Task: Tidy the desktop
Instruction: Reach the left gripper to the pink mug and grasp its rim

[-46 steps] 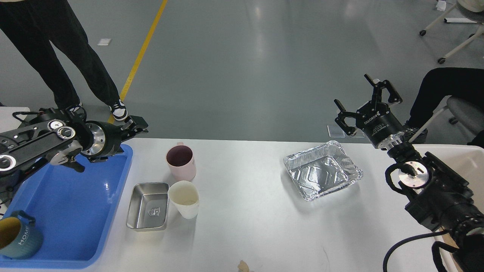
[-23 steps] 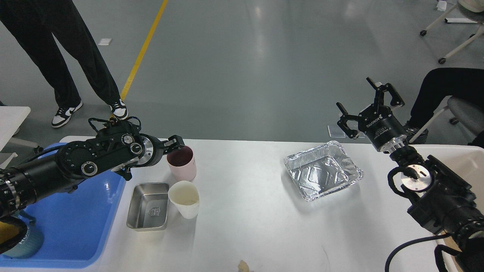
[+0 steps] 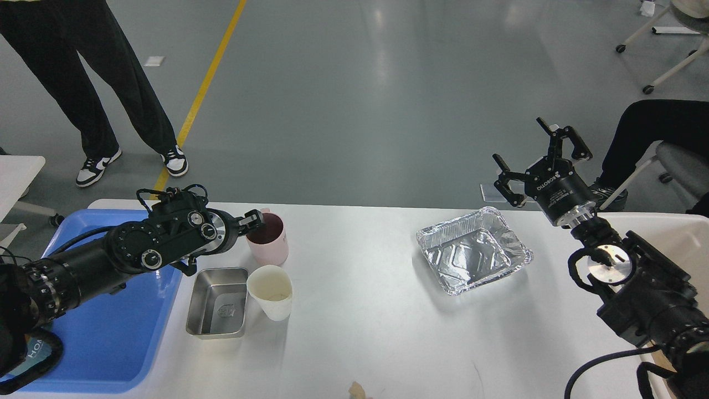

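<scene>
The white desktop (image 3: 376,321) holds a pink cup (image 3: 270,246), a cream cup (image 3: 270,292) leaning in front of it, a small steel tray (image 3: 217,303) and a crumpled foil tray (image 3: 474,250). My left gripper (image 3: 256,220) is at the left rim of the pink cup; its fingers are dark and small, so I cannot tell whether they grip the rim. My right gripper (image 3: 536,154) is open and empty, held in the air behind the foil tray's far right corner.
A blue plastic tray (image 3: 116,332) lies at the left edge, with a teal mug (image 3: 30,352) mostly hidden under my left arm. A pale bin (image 3: 684,235) stands at the right edge. A paper scrap (image 3: 357,390) lies at the front edge. People stand and sit beyond the table.
My left arm has swung right from above the blue tray to the pink cup's rim and dropped clearly. My right gripper has barely moved. The objects have not moved.
</scene>
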Motion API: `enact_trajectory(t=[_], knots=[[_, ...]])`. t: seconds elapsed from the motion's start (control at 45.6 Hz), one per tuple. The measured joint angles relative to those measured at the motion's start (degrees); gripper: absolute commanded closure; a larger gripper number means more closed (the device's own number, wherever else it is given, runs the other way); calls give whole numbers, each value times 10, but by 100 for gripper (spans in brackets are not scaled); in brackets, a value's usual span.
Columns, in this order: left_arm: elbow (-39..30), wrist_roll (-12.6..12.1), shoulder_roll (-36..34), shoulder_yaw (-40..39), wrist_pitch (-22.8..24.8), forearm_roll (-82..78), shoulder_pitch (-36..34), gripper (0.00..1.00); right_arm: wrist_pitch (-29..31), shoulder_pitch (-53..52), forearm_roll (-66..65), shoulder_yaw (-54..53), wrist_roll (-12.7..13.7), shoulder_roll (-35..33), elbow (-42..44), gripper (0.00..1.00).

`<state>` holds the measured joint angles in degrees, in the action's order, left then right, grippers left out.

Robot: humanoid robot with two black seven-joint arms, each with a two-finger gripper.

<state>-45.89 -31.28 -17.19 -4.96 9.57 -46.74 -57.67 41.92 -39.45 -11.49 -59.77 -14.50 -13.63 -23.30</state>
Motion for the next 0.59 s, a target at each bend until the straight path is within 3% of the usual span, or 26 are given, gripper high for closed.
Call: enact_trajectory(t=[0.351,0.46,0.526,0.592], knots=[[51,18,41,9,3,-21,8,50,1,1,0,0,0,-1,0,0],[60,20,47,13,5,-22,10,75,1,1,0,0,0,-4,0,0],[63,20,50,13,6,-24,12,100,1,2,0,0,0,-4,0,0],[65,20,51,13,9,-25,14,100,1,2,0,0,0,-4,0,0]])
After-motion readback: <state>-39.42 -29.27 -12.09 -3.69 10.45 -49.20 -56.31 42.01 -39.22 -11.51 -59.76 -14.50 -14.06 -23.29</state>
